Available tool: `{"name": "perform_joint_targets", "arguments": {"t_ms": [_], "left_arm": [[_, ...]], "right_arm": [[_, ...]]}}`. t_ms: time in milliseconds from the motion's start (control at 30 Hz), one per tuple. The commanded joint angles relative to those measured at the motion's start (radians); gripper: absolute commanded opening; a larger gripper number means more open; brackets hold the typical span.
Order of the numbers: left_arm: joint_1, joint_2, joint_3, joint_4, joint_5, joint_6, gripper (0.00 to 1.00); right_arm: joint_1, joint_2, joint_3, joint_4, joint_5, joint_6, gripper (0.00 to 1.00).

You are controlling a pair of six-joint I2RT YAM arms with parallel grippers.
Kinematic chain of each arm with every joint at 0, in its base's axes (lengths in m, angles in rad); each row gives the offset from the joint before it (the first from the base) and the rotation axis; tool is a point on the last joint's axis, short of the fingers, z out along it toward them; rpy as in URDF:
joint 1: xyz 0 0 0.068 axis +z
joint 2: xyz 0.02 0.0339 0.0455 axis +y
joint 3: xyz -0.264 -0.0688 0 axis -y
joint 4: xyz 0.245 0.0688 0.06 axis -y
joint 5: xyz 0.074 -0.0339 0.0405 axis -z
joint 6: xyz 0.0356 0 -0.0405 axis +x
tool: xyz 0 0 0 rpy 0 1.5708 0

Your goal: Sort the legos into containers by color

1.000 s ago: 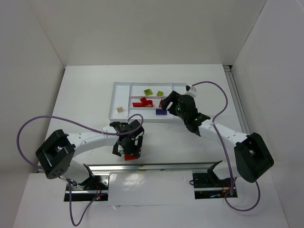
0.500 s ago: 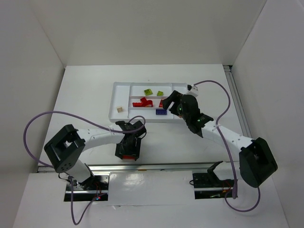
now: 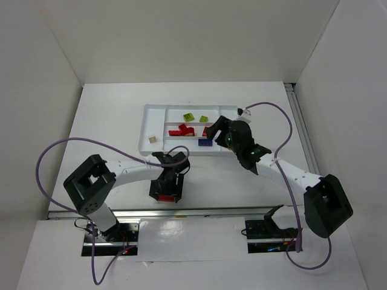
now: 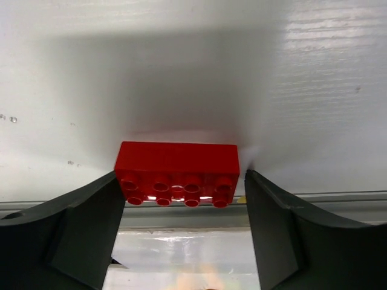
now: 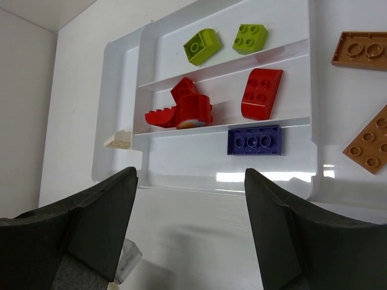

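The left arm [image 3: 130, 174] and right arm [image 3: 290, 173] are alike: slim white links joined by bulky matte-black housings, each ending in a boxy black shoulder block. A thin purple cable [image 3: 72, 140] loops loosely off each arm, and a small white plug [image 3: 245, 111] sits on the right one. The jaws are dark grey, broad and wedge-shaped, with smooth inner faces.

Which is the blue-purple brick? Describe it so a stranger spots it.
Find the white tray on the table. Its long section toward the table's near edge holds only the blue-purple brick, studs down. Neighbouring sections hold red pieces and lime green pieces.
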Motion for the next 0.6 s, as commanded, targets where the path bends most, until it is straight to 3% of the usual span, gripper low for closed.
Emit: {"name": "perform_joint_targets", "arguments": {"t_ms": [0,233,367,567], "left_arm": [[-0.002,0.016,0.026,0.001,-0.035,0.006,0.86],[0.008,-0.031,0.097,-0.036,-0.091,0.025,0.62],[0.089,-0.051,0.253,-0.045,-0.091,0.115,0.59],[0.237,0.09,0.527,0.009,-0.112,0.204,0.59]], "right_arm": [[0.008,0.009,0.041,0.004,0.003,-0.014,0.79],[0.008,-0.022,0.042,-0.048,0.024,-0.023,0.79],[0.008,-0.076,0.099,-0.203,0.09,-0.083,0.79],[-0.012,-0.261,0.079,-0.383,0.23,-0.092,0.79]]}}
